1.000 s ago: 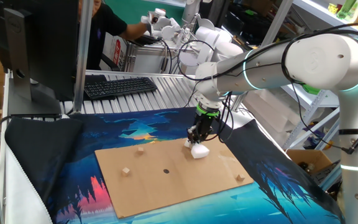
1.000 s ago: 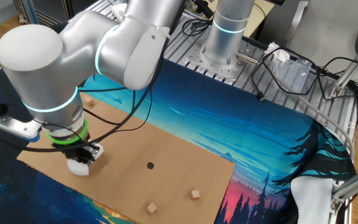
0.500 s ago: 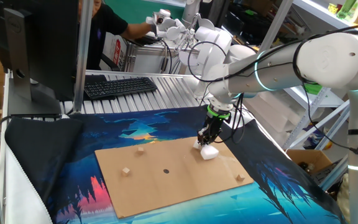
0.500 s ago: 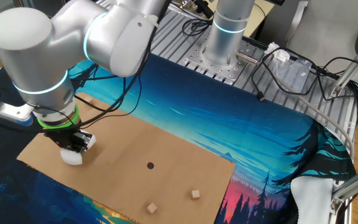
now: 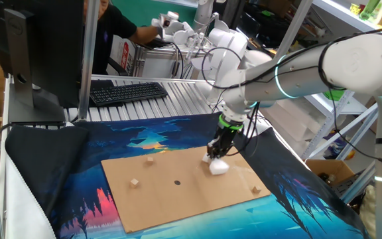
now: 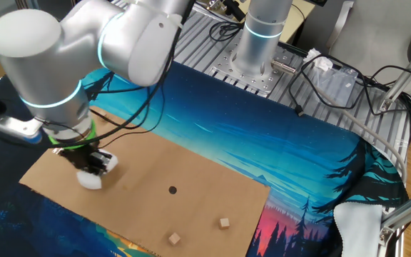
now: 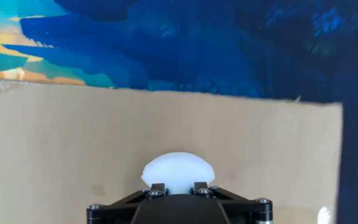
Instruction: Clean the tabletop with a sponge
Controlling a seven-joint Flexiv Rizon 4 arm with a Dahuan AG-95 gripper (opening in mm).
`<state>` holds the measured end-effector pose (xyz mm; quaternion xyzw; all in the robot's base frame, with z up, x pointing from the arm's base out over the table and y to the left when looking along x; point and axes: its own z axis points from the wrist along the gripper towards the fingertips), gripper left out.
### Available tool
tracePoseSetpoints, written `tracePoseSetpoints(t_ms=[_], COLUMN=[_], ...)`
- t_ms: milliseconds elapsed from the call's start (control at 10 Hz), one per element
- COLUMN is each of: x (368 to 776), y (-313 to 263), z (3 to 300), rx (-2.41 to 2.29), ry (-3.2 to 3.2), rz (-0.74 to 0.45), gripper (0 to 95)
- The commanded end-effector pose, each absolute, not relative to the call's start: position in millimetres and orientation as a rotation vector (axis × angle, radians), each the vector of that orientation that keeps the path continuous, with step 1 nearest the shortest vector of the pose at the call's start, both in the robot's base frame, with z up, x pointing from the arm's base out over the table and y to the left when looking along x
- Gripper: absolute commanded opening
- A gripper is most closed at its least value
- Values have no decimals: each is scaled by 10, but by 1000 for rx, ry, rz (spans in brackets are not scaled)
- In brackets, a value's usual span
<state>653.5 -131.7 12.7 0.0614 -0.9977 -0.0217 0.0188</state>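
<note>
The tan tabletop board (image 5: 191, 192) (image 6: 191, 185) (image 7: 73, 143) lies on a blue patterned cloth. My gripper (image 5: 215, 157) (image 6: 91, 165) (image 7: 178, 186) is shut on the white sponge (image 5: 218, 166) (image 6: 90, 179) (image 7: 178, 171) and presses it onto the board near its far right corner. Small tan cubes sit on the board: one (image 5: 149, 159), another (image 5: 134, 182) and a third (image 5: 256, 190); two show in the other fixed view (image 6: 224, 223) (image 6: 173, 238). A dark spot (image 5: 176, 182) (image 6: 173, 190) marks the middle of the board.
The blue-and-pink cloth (image 5: 65, 199) (image 6: 284, 157) spreads under and around the board. A keyboard (image 5: 126, 91) and monitor (image 5: 38, 46) stand behind on the slatted table. The arm's base (image 6: 261, 36) rises at the right side. A person (image 5: 108, 26) stands beyond.
My gripper slid the sponge across the board, first toward the board's far right corner, then a little back toward the middle. The cubes have not moved.
</note>
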Motion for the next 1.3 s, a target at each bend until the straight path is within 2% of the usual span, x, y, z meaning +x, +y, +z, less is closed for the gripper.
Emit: tracePoseSetpoints(t_ms=[100, 300, 600, 900, 1300], x=[6337, 6178, 6025, 6009, 6043], y=[-974, -619, -415, -387, -383], z=[169, 241, 195, 168, 76], rx=[59, -55, -123, -92, -31], ry=[-3101, -3093, -3095, -3111, -3158], rz=[-80, -77, -107, -119, -69], gripper=[0, 0, 0, 0, 0])
